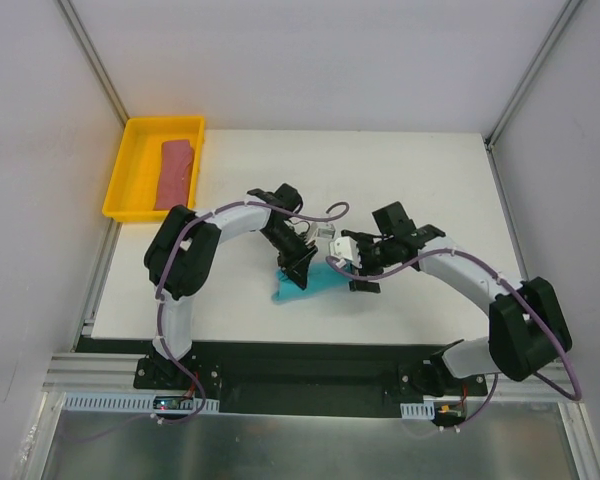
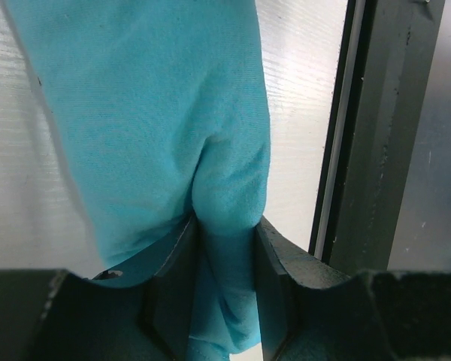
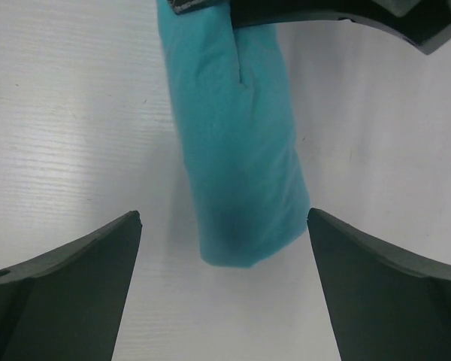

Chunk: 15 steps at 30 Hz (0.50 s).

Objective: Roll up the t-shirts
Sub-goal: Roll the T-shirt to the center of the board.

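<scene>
L jaws clamp teal t-shirt [image 3: 237,150] roll; R jaws apart; long axis L-R.

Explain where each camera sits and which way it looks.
Top external: above and behind, looking down on table, left arm, right arm, yellow tray.
Left wrist: on the left arm, looking along the left gripper pinching the teal t-shirt.
Right wrist: on the right arm, looking down through the open right gripper.
Shared: all three show the teal t-shirt.

No text, label, brand, number or sign could be read in any of the three views
</scene>
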{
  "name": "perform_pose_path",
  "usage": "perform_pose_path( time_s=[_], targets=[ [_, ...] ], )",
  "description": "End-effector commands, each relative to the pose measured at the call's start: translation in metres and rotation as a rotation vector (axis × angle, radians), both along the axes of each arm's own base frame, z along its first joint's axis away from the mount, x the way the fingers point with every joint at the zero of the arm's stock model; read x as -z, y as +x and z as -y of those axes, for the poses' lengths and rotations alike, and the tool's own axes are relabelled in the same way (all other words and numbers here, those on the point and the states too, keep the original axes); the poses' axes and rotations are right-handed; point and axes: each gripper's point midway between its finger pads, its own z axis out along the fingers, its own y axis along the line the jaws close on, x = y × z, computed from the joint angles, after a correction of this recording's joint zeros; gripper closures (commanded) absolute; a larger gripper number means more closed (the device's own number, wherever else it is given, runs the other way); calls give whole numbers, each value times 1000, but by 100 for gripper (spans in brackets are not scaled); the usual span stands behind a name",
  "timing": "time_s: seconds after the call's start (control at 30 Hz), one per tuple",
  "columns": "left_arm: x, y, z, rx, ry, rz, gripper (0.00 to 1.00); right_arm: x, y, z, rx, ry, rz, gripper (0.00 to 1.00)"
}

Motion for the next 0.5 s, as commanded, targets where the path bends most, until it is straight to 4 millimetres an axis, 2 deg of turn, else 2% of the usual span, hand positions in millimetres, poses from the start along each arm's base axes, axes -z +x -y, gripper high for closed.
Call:
perform_pose_path(
  time_s=[0.0,0.03,0.07,0.23,0.27,0.3,0.4,0.47],
  targets=[
    [-11,1,1,-10,-34,-53,68,1,4,-18,-131,10,22,4],
    [-10,3,0,-15,-33,-58,68,2,7,-20,-143,-1,24,4],
    [-10,3,0,-14,-37,-55,68,14,5,-23,-164,-30,2,4],
    [-10,8,-5,-31,-42,-75,67,37,21,-26,-140,-107,20,3],
    [-10,8,-6,-36,-43,-77,67,36,26,-29,-137,-118,28,9],
    [-10,9,-7,-41,-40,-82,67,42,25,-25,-139,-150,6,23],
    [-12,11,-11,-70,-41,-105,67,41,24,-26,-156,-164,-19,42],
    [-12,12,-17,-100,-28,-117,63,42,18,-23,-165,-188,-68,50]
  ],
)
